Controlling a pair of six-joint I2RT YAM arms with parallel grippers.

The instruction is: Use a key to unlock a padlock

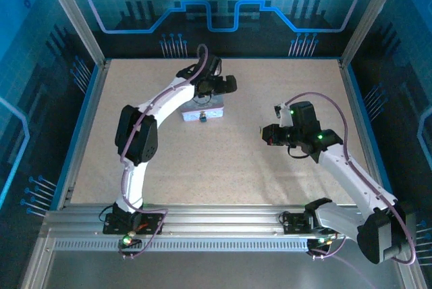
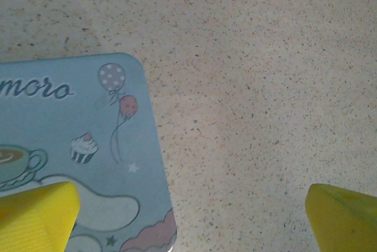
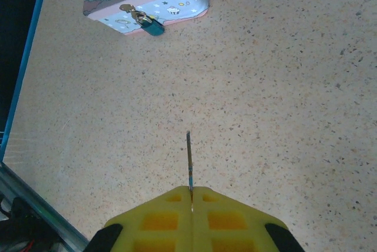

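1. The tin box [image 1: 201, 108] is sitting on the desk [image 1: 223, 167], left of centre, toward the far side.
2. The padlock [image 3: 152, 25] is hanging on its near wall.
3. My left gripper [image 2: 188, 219] is hovering over the box's corner.
4. My right gripper [image 3: 191, 196] is hanging well right of the box, the key [image 3: 189, 155] sticking out between its tips.

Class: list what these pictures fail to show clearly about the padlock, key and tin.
- Key: right wrist view, its head hidden inside the shut right gripper.
- Padlock: right wrist view, keyhole too small to see.
- Tin: left wrist view, cut off by left and bottom edges.
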